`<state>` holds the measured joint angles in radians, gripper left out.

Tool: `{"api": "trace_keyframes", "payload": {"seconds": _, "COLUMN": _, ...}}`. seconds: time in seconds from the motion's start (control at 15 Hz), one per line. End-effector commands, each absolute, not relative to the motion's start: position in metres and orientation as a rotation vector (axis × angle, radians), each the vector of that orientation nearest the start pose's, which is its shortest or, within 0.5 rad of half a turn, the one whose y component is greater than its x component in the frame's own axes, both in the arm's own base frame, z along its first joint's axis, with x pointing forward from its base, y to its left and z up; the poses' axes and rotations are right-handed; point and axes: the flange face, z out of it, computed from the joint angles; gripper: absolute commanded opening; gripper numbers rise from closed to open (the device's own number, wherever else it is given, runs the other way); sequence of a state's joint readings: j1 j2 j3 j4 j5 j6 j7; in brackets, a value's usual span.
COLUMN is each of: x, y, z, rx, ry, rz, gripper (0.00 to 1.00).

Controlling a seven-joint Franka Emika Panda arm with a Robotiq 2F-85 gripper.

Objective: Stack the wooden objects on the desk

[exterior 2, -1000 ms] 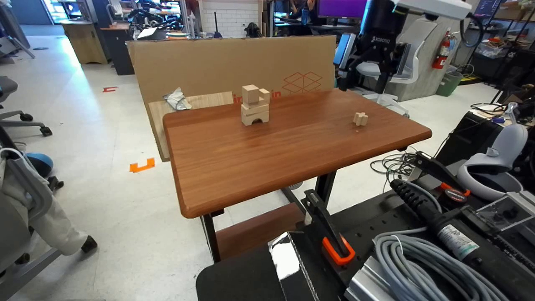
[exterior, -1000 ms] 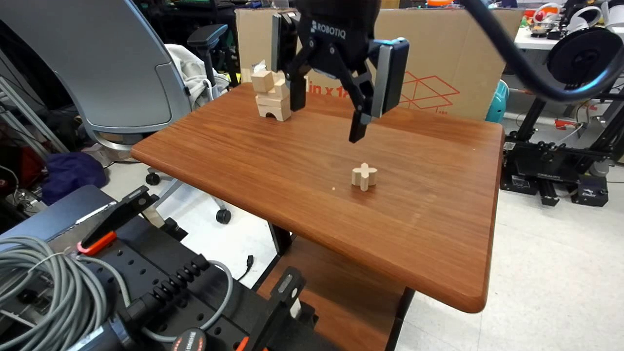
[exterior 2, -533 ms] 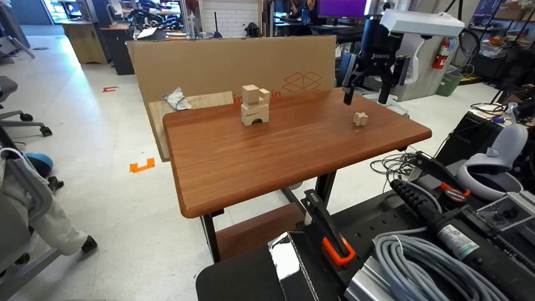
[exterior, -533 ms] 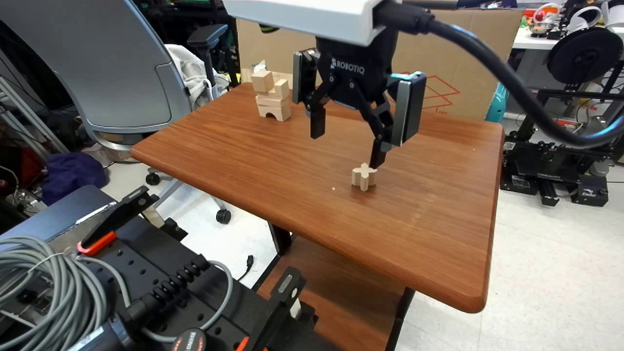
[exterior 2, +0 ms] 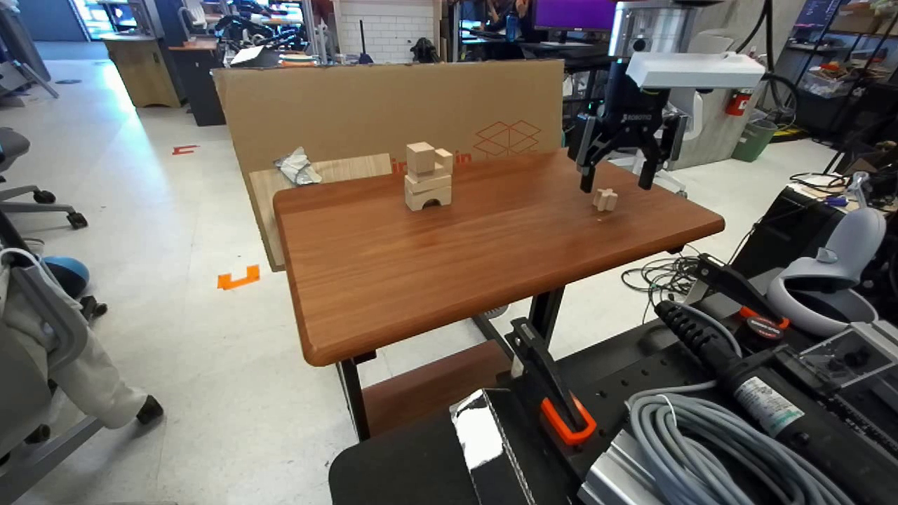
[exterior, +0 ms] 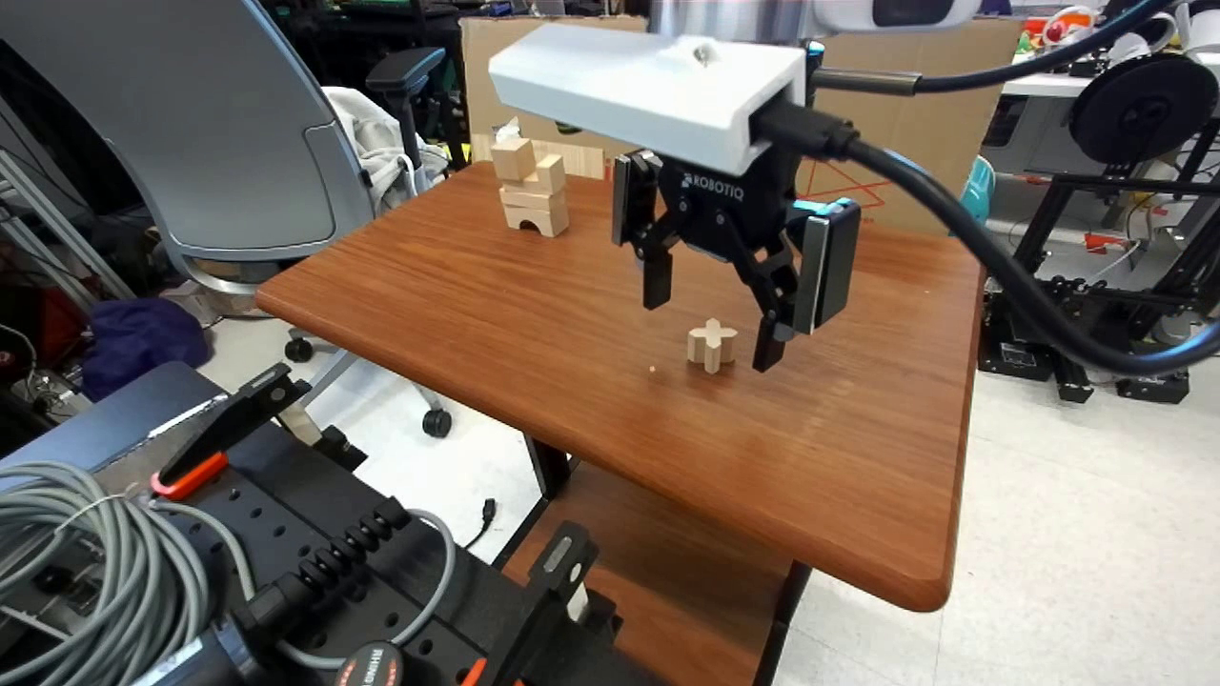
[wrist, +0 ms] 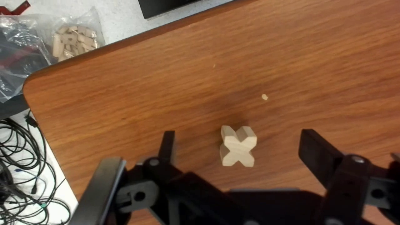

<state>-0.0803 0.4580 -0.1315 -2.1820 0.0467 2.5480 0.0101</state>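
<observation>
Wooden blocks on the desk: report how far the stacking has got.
Looks done: an arch-based block stack stands on the desk. In hand: nothing gripped; the open gripper hangs near the X-shaped block. Left, apparently: adding that block, standing apart, to the stack.

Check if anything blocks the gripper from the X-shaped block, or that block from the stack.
Nothing visible stands between the open gripper and the X-shaped block, nor, across the desk, between that block and the wooden stack.

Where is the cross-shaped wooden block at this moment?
In the wrist view, the block sits on the desk, below and right of centre, appearing between the fingers of the gripper; a pale speck lies to the block's upper right.
</observation>
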Motion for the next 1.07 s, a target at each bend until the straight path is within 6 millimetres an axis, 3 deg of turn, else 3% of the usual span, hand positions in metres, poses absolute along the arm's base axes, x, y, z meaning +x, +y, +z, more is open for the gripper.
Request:
{"api": "trace_keyframes", "payload": {"seconds": 0.0, "x": 0.550, "y": -0.124, "z": 0.158, "rx": -3.161, "ry": 0.431, "rz": 0.124, "gripper": 1.00}}
{"api": "trace_keyframes", "payload": {"seconds": 0.07, "x": 0.552, "y": -0.124, "z": 0.156, "rx": -3.160, "ry": 0.435, "rz": 0.123, "gripper": 0.96}}
{"api": "trace_keyframes", "payload": {"seconds": 0.13, "x": 0.554, "y": -0.125, "z": 0.154, "rx": -3.160, "ry": 0.441, "rz": 0.119, "gripper": 0.74}}
{"api": "trace_keyframes", "payload": {"seconds": 0.27, "x": 0.558, "y": -0.127, "z": 0.151, "rx": -3.160, "ry": 0.435, "rz": 0.106, "gripper": 0.69}}
{"api": "trace_keyframes", "payload": {"seconds": 0.47, "x": 0.561, "y": -0.126, "z": 0.154, "rx": -3.158, "ry": 0.398, "rz": 0.080, "gripper": 0.45}}
{"api": "trace_keyframes", "payload": {"seconds": 0.8, "x": 0.560, "y": -0.118, "z": 0.191, "rx": -3.123, "ry": 0.338, "rz": 0.004, "gripper": 0.07}}
{"api": "trace_keyframes", "payload": {"seconds": 0.87, "x": 0.560, "y": -0.113, "z": 0.202, "rx": -3.108, "ry": 0.325, "rz": 0.001, "gripper": 0.03}}
{"api": "trace_keyframes", "payload": {"seconds": 1.0, "x": 0.562, "y": -0.105, "z": 0.220, "rx": -3.083, "ry": 0.315, "rz": -0.055, "gripper": 0.07}}
